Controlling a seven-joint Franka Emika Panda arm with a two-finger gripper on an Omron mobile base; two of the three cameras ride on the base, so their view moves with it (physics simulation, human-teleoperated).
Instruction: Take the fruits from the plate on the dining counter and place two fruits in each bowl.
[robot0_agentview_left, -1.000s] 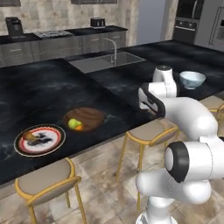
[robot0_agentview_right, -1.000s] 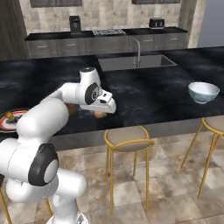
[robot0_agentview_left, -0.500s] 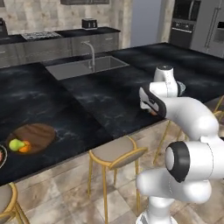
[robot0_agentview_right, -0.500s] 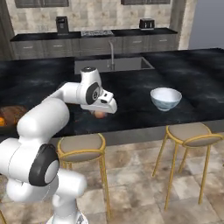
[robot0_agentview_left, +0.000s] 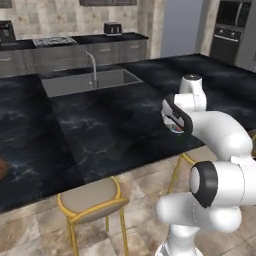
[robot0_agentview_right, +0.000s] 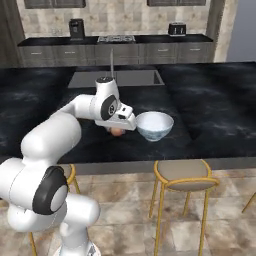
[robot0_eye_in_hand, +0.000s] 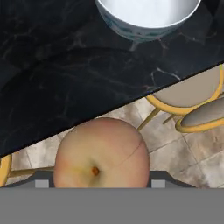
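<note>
My gripper (robot0_agentview_right: 118, 129) is shut on a tan, peach-like fruit (robot0_eye_in_hand: 101, 153), which hides most of the fingertips in the hand view. It hangs low over the near part of the black dining counter (robot0_agentview_right: 210, 115). The white bowl (robot0_agentview_right: 154, 125) with the pale blue outside stands just to the right of it, and its inside looks bare (robot0_eye_in_hand: 146, 15). From the left base view the gripper (robot0_agentview_left: 175, 127) shows beside the white arm, and a sliver of the dark brown wooden bowl (robot0_agentview_left: 1, 168) sits at the left edge. The plate is out of view.
A sink (robot0_agentview_left: 85, 82) with a tall tap is set into the counter behind the arm. Yellow-legged stools (robot0_agentview_right: 180, 175) (robot0_agentview_left: 92, 197) stand under the counter's near edge. A far counter (robot0_agentview_right: 125, 42) along the back wall carries small appliances.
The whole picture has slid left as the base drove right. The plate has left the frame, the wooden bowl is almost out of it, and the white bowl now sits close beside the gripper. The fruit stays gripped.
</note>
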